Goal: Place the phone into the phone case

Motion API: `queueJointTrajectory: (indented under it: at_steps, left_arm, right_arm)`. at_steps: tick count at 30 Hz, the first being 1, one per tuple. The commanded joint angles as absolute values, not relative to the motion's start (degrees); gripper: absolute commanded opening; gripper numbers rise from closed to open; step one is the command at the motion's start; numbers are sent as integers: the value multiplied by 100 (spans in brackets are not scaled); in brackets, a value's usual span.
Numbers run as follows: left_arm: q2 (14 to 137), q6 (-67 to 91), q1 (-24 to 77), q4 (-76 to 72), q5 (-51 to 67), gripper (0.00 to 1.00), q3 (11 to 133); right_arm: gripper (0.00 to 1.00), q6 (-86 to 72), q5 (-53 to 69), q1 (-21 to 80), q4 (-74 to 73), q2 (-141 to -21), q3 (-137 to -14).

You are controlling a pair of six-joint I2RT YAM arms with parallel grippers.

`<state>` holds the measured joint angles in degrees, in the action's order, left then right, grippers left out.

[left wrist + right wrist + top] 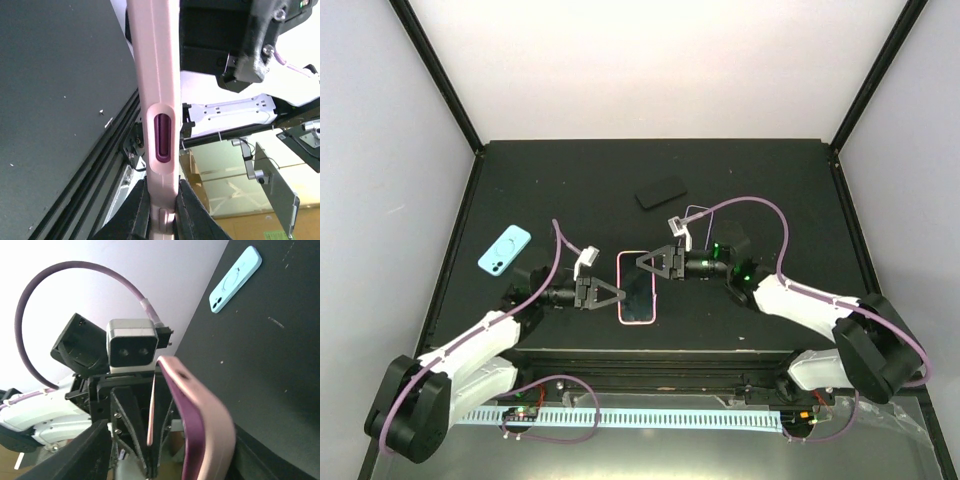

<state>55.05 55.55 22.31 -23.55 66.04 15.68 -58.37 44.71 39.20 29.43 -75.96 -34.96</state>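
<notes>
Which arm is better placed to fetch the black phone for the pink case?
Right. The right gripper is open, holding nothing, and the black phone lies nearer it. The left gripper is shut on the pink case at its edge.

This is a robotics lab test cell. A black table is boxed in by plain pale walls on black posts at 10 and 2 o'clock. The left arm and right arm are bolted along the 6 o'clock edge. Purple cables loop off them, and a slotted cable duct runs below their bases.
</notes>
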Motion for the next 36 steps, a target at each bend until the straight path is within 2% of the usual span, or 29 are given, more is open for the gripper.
queueJointTrajectory:
  at_steps: [1, 4, 7, 12, 15, 18, 19, 24, 29, 33, 36]
  left_arm:
    - [5298, 5588, 2342, -2443, 6776, 2, 1706]
    - [5197, 5269, 2339, -1860, 6671, 2, 1903]
    - [5169, 4497, 2338, -411, 6356, 2, 2273]
    - [5361, 3964, 2338, 519, 6053, 1, 2542]
    - [5545, 3634, 2332, 1131, 5786, 2, 2721]
    - [5614, 3693, 2342, 1080, 5751, 1, 2697]
    - [5607, 3782, 2335, 967, 5787, 2, 2672]
    - [5428, 4422, 2337, 193, 5807, 2, 2550]
    - [5382, 4770, 2337, -232, 5407, 2, 2632]
    - [5405, 5159, 2335, -873, 5286, 1, 2656]
    - [5410, 5272, 2338, -1116, 5149, 2, 2714]
  right_arm:
    - [53, -5662, 4514, 3797, 2772, -7630, -3682]
    - [39, -5663, 4491, 3724, 2806, -7588, -3674]
    - [25, -5584, 4401, 3643, 2747, -7491, -3623]
    - [3, -5363, 4403, 3641, 2547, -7347, -3653]
    - [1, -5256, 4425, 3637, 2456, -7305, -3660]
    - [1, -5080, 4386, 3638, 2193, -7278, -3706]
    - [4, -5054, 4401, 3631, 2118, -7277, -3704]
    - [37, -5077, 4422, 3636, 2072, -7140, -3458]
    - [65, -5187, 4496, 3651, 2318, -7090, -2993]
    - [75, -5560, 4668, 3720, 2866, -7061, -2593]
    - [77, -5668, 4612, 3810, 2960, -7004, -2434]
